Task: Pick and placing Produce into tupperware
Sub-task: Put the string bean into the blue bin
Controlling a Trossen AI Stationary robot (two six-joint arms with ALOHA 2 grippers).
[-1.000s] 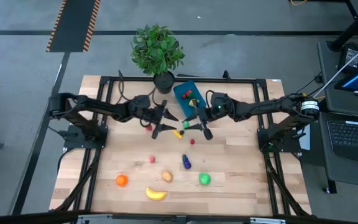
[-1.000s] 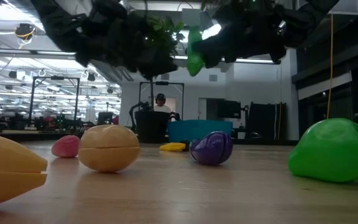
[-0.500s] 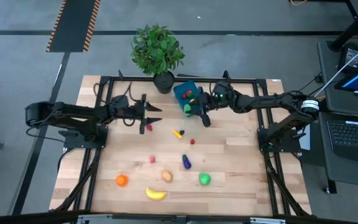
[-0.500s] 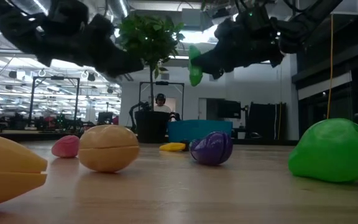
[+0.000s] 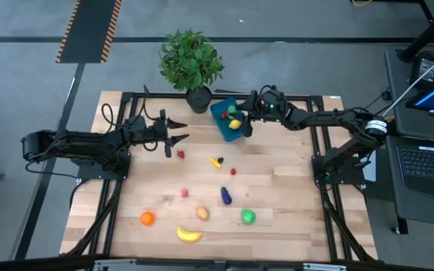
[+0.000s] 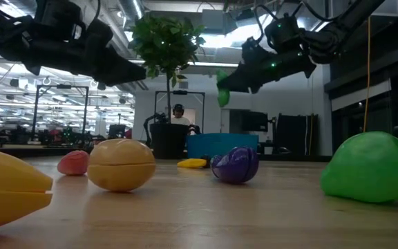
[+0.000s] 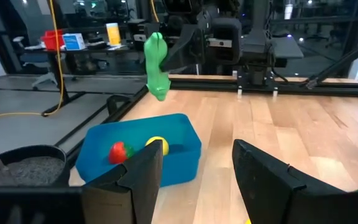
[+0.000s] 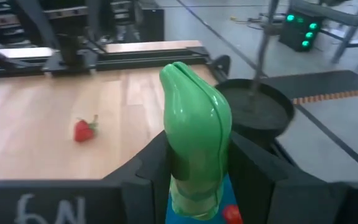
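In the high view the blue tupperware [image 5: 227, 119] sits at the upper centre of the table [image 5: 292, 226], just right of the plant pot [image 5: 198, 99], already holding a red piece and a yellow one. The right gripper [image 5: 245, 120] hangs above the container's right rim, its jaws clamped narrowly on a green cucumber [image 8: 194, 158] that points downward. The left gripper [image 5: 179, 129] hovers at the upper left of the wood, jaws about half spread and empty, near a strawberry [image 5: 180, 154]. The centre of the table holds a few small pieces; along the lower edge lie the orange [image 5: 148, 218], banana [image 5: 189, 235], potato [image 5: 202, 213], eggplant [image 5: 225, 196] and green apple [image 5: 248, 217].
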